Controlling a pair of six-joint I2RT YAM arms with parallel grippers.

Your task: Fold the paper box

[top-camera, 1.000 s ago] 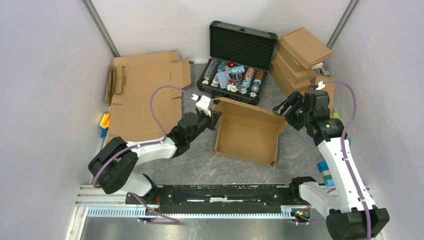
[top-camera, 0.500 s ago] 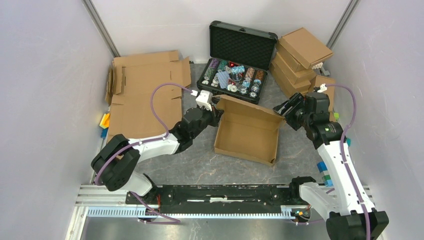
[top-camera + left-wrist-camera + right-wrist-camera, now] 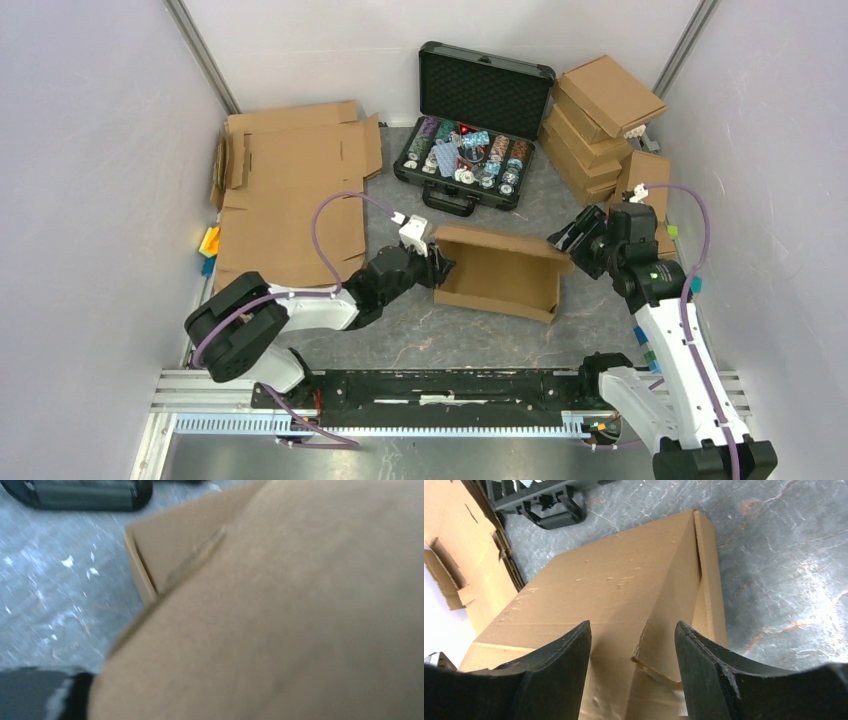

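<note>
The paper box (image 3: 500, 272) sits mid-table, a brown cardboard mailer with its lid still raised at the back and the tray open. My left gripper (image 3: 437, 266) is against the box's left end. In the left wrist view blurred cardboard (image 3: 280, 605) fills nearly everything and hides the jaws. My right gripper (image 3: 566, 238) is at the box's far right corner. In the right wrist view it (image 3: 633, 626) stands open, its black fingers (image 3: 559, 670) either side of the lid's corner (image 3: 624, 590) and a torn flap edge, not closed on it.
A black case (image 3: 470, 150) holding colourful chips lies open just behind the box. Folded brown boxes (image 3: 600, 110) are stacked at the back right. Flat cardboard sheets (image 3: 290, 190) lie at the back left. Small coloured blocks (image 3: 208, 245) sit by the left wall.
The lid has tipped forward a little but is still raised. My left gripper has moved nearer along the box's left end. My right gripper dropped slightly with the corner.
</note>
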